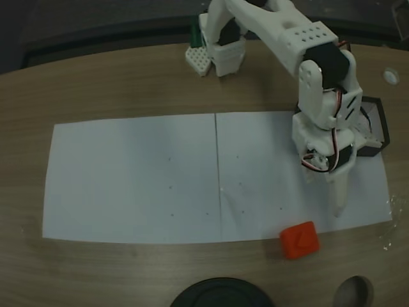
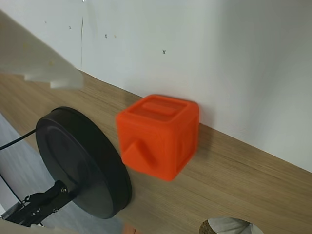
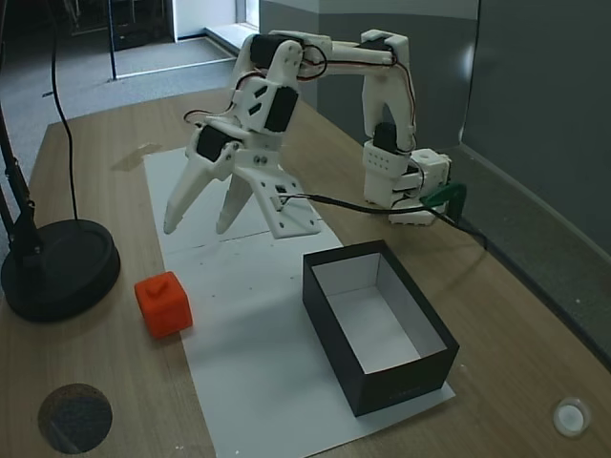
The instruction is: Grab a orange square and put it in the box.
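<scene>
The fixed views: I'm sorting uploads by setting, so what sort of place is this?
Probably a hobby or lab workbench in an office-like room: a wood-grain table laid with white paper sheets, a white 3D-printed arm with its open tool, and a round black stand base on it.

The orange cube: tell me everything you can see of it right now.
The small bright orange-red plastic-looking cube is matte, with a raised rounded-rectangle mark on top and a raised triangle on one side in the wrist view. It sits upright on the wooden table, at the white paper's edge. Nothing grips it; the open white claw hangs apart.
</scene>
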Controlling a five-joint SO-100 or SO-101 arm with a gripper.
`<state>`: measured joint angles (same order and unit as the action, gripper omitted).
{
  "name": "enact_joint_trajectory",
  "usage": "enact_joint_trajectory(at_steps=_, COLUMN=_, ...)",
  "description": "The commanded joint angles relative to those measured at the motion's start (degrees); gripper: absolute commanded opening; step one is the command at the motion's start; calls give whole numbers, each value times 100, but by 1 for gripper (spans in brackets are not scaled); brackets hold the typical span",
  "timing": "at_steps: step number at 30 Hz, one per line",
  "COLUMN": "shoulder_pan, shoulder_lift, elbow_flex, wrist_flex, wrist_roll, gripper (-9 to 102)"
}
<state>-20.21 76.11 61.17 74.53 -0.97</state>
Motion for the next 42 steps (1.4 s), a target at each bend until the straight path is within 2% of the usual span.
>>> enact_joint_trajectory(at_steps=1, shoulder_pan=0, shoulder_lift=-510, elbow_flex=-1494, wrist_flex=141, wrist_roll=9, gripper=30)
enact_joint_trajectory(at_steps=11, shoulder_pan=97, shoulder_lift=-2268, elbow_flex=-2777, wrist_flex=237, wrist_roll=35, gripper=34)
enact_joint_trajectory(at_steps=29, shoulder_pan=448, shoulder_lift=-3779, elbow_flex=-4184, wrist_flex=220, wrist_roll=-26, gripper=33)
enact_joint_trajectory(at_steps=32, shoulder_pan=422, shoulder_lift=-3894, elbow_flex=-4184, wrist_flex=237, wrist_roll=-26, gripper=24)
enact_joint_trajectory(at_steps=37, shoulder_pan=475, shoulder_lift=-3876, elbow_flex=-4184, wrist_flex=246, wrist_roll=-9, gripper=-1)
enact_joint_trajectory(at_steps=42, shoulder_pan=466, shoulder_lift=-3410, elbow_flex=-4192, wrist_flex=387, wrist_roll=-18, gripper=0)
